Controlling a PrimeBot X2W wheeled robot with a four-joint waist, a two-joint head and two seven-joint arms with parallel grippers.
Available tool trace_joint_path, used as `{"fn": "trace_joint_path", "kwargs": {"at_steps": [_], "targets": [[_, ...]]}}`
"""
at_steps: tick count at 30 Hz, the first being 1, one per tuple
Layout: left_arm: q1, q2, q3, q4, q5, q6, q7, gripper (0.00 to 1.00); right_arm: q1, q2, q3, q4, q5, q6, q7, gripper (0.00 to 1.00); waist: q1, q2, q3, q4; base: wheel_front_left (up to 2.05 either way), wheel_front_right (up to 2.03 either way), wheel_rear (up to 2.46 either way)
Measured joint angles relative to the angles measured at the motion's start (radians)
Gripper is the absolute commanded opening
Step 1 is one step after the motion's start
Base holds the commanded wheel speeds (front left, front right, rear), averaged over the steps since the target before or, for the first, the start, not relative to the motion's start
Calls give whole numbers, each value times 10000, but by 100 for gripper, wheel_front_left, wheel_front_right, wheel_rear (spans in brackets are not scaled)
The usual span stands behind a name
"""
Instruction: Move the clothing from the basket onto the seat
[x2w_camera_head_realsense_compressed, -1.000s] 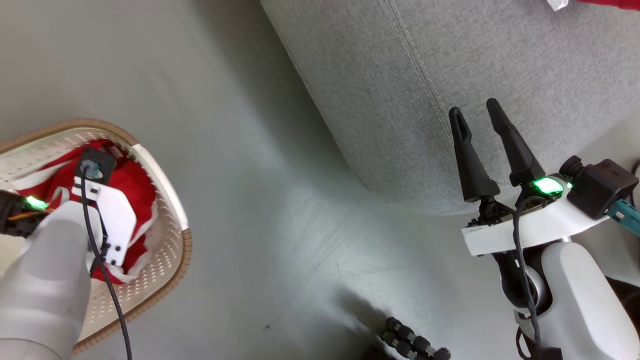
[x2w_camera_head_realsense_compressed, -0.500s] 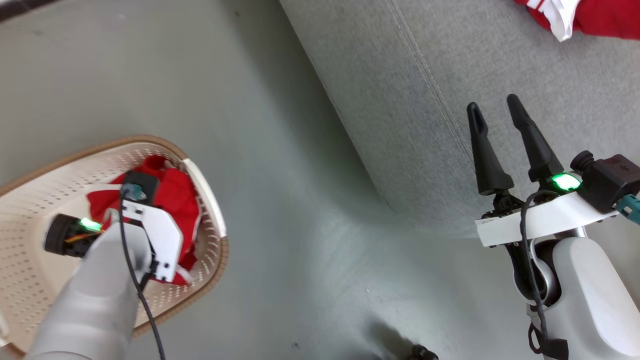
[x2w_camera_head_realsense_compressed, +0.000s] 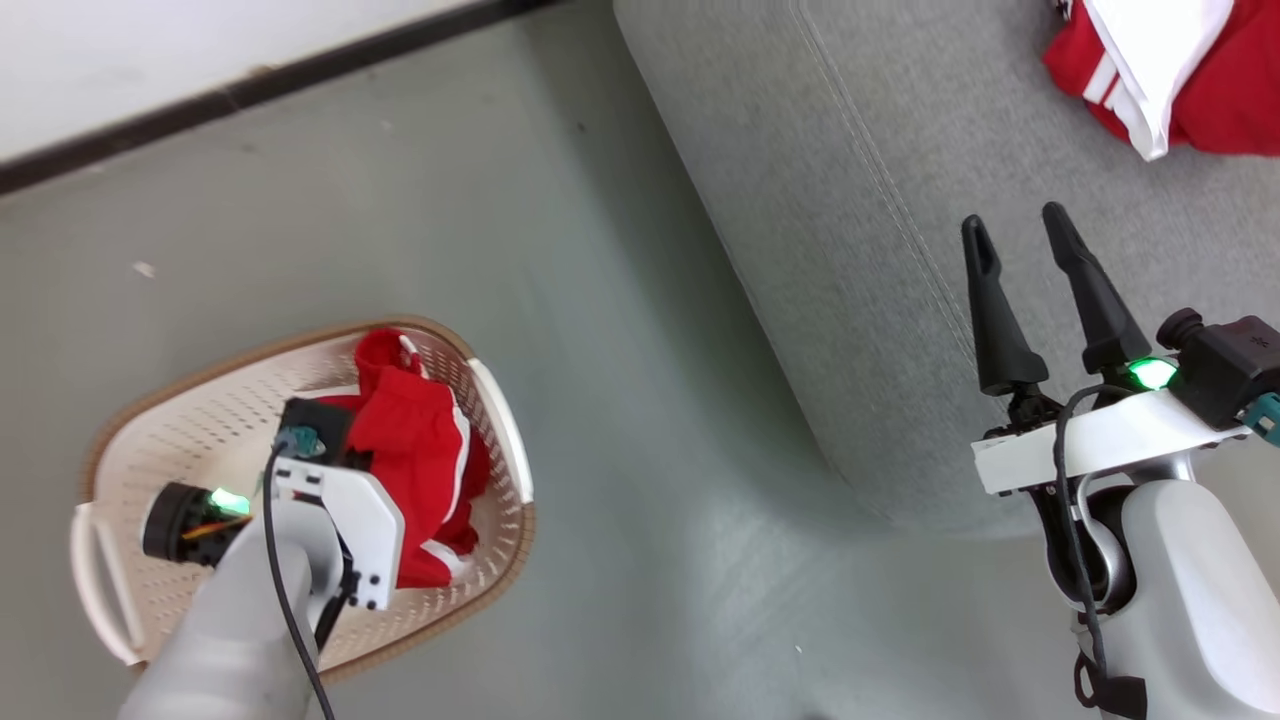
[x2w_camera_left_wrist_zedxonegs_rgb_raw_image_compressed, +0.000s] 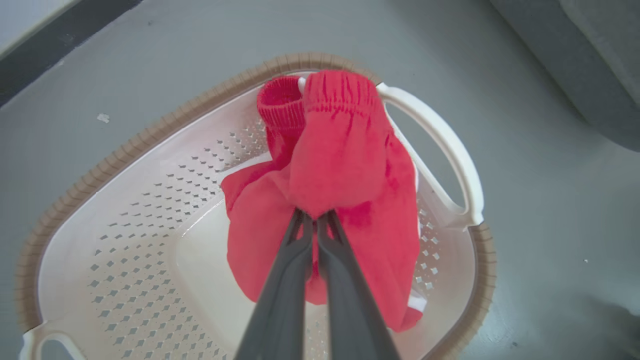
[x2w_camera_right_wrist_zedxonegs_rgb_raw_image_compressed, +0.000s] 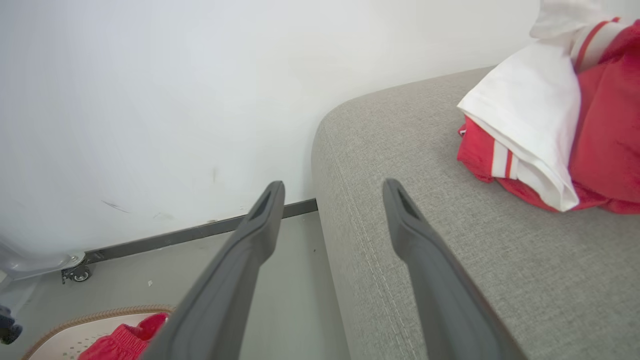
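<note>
Left arm is angling down into the oval cream-white perforated plastic basket (x2w_camera_left_wrist_zedxonegs_rgb_raw_image_compressed: 150, 210). The left gripper (x2w_camera_left_wrist_zedxonegs_rgb_raw_image_compressed: 312, 220) is pinching the bunched soft red garment (x2w_camera_left_wrist_zedxonegs_rgb_raw_image_compressed: 345, 155) by the basket's handle end, maybe lifting it off the bottom, hard to say. The right gripper (x2w_camera_head_realsense_compressed: 1015, 222) is hovering spread wide and empty over the big grey woven sofa (x2w_camera_head_realsense_compressed: 850, 250) near its rounded corner. A red-and-white garment (x2w_camera_head_realsense_compressed: 1230, 100) is lying further in on the sofa.

A: What is the room like?
B: A smooth grey-green floor (x2w_camera_head_realsense_compressed: 400, 230) meets a plain white wall (x2w_camera_head_realsense_compressed: 150, 60) along a dark skirting strip (x2w_camera_head_realsense_compressed: 250, 92).
A: Any furniture?
B: A grey fabric sofa (x2w_camera_head_realsense_compressed: 850, 150) stands on the floor, its end near the wall. A small caster wheel (x2w_camera_right_wrist_zedxonegs_rgb_raw_image_compressed: 80, 274) sits by the skirting strip. The light is soft, and faint scuffs (x2w_camera_right_wrist_zedxonegs_rgb_raw_image_compressed: 112, 205) mark the wall.
</note>
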Motion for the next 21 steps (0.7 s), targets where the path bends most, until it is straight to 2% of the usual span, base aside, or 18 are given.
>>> {"fn": "trace_joint_path", "kwargs": {"at_steps": [12, 21], "targets": [[784, -196, 8, -59, -299, -253, -978, 0, 683, -10, -428, 240, -213, 0, 0, 100, 0, 0, -1230, 761, 0, 0, 0], [1348, -224, 159, -230, -777, -339, -1246, 0, 1204, -17, -608, 334, -422, 0, 0, 100, 0, 1, -2013, 1224, 0, 0, 0]]}}
